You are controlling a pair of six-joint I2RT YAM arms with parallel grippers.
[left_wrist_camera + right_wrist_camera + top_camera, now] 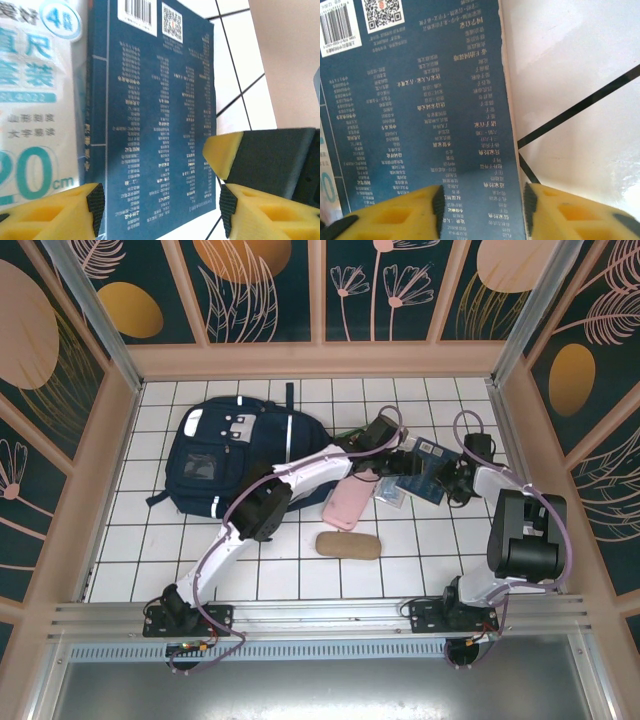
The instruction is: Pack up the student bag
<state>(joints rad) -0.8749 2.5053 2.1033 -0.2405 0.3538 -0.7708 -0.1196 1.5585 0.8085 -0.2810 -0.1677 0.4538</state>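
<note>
Navy bag (225, 455) left of book (426, 480) | left hand (159, 205) released, spread over book beside ruler pack (35, 100) | right hand (482, 207) released at book's edge | pink case (347, 505) near book

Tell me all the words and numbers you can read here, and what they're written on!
"20cm": big teal print low on the white packet.
"4": in a round badge at the packet's top.
"直尺" and "套装": large teal characters on the packet; the smaller lines under them are blurred.
Blue book: columns of tiny pale characters, too small to read.
Barcode and QR code on the book's cover: digits too small to read.
</note>
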